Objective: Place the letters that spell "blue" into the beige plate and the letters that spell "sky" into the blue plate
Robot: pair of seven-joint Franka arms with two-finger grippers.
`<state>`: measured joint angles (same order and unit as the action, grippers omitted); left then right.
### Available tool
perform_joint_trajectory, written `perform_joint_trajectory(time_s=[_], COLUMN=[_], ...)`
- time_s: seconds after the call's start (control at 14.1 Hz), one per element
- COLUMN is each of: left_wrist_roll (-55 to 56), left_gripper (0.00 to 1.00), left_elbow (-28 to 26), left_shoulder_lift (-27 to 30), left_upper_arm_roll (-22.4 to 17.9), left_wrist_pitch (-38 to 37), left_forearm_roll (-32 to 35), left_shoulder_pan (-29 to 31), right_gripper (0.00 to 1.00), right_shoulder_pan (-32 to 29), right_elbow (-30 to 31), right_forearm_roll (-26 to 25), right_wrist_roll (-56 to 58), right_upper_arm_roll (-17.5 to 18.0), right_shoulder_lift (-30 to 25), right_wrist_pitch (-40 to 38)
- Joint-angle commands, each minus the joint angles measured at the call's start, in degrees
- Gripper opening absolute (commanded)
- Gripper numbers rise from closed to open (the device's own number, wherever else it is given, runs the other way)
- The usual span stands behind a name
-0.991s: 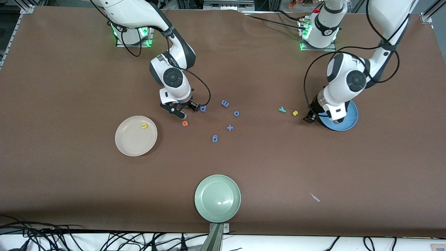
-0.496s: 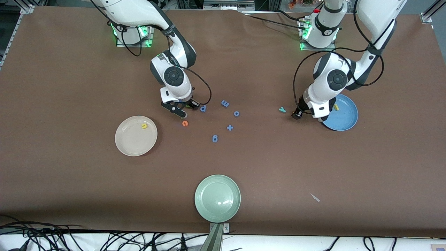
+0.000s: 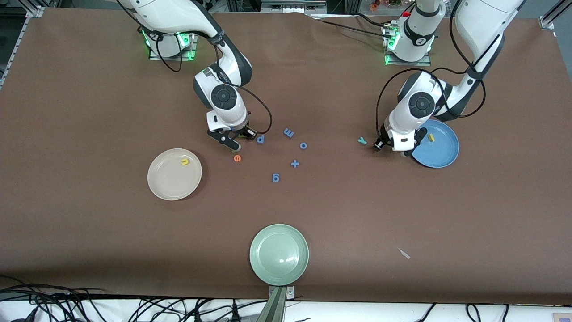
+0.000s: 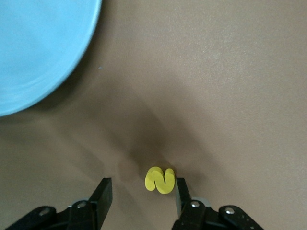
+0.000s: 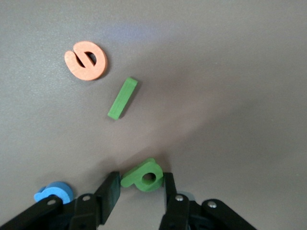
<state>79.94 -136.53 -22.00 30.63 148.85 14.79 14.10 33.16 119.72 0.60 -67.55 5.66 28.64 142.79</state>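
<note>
Meanwhile, both arms were down at the table, each bracketing one letter. The left gripper [image 4: 140, 194] sat low just beside the blue plate [image 3: 442, 150], on the side toward the right arm's end; its fingers stood apart with the yellow "s" [image 4: 160, 179] between them, one finger touching the letter's edge, the other with a clear gap. I judged this a grasp about to close, not yet a hold. One small yellow letter [image 3: 431, 137], probably the "k", already lay in the blue plate, and the teal "y" [image 3: 362, 141] waited on the table near the gripper.

The right gripper [image 5: 140, 189] was low near the middle of the table, its fingers spread round the olive "b" [image 5: 143, 177], which lay flat between them, likely about to be pinched. The green "l" [image 5: 122, 97] and orange "e" [image 5: 86, 60] lay nearby on the table, apart from each other. The yellow "u" [image 3: 184, 162] rested in the beige plate [image 3: 166, 188], so three of its letters remained outside.
</note>
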Motion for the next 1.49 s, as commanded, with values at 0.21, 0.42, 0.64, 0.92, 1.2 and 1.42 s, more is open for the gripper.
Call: perform_joint_trajectory(time_s=[0.21,0.42,0.64,0.92,1.2,1.42], left_wrist_roll=[0.0,0.0,0.0,0.6,0.5,0.4], left_gripper=[0.59,0.54,0.52,0.51,0.49,0.46], left_elbow=[1.3,1.4,2.1,2.2,2.2,2.7], left_shoulder_lift=[-1.1,-1.5,-1.6,-2.7,-2.7,-2.7], left_upper_arm_roll=[0.0,0.0,-0.1,-0.3,-0.3,-0.3], left_wrist_pitch=[0.2,0.2,0.2,0.2,0.2,0.1], left_forearm_roll=[3.5,3.5,3.6,6.2,6.3,6.3], left_shoulder_pan=[-0.1,-0.3,-0.8,-0.8,-0.7,-0.5], right_gripper=[0.19,0.19,0.19,0.20,0.22,0.60], right_shoulder_pan=[0.1,0.1,-0.4,-0.4,-3.4,-6.8], right_elbow=[2.3,1.9,-1.5,-5.8,-7.0,-9.4], right_forearm_roll=[0.2,0.2,0.2,0.3,0.3,0.3], right_wrist_roll=[0.0,0.8,7.7,26.7,40.1,45.0], right_upper_arm_roll=[0.2,0.0,-3.4,-13.2,-18.0,-17.9], right_shoulder_lift=[-2.0,-3.3,-5.7,-6.5,-5.5,-3.9], right_wrist_pitch=[0.2,-0.5,-9.6,-16.7,-15.7,-15.8])
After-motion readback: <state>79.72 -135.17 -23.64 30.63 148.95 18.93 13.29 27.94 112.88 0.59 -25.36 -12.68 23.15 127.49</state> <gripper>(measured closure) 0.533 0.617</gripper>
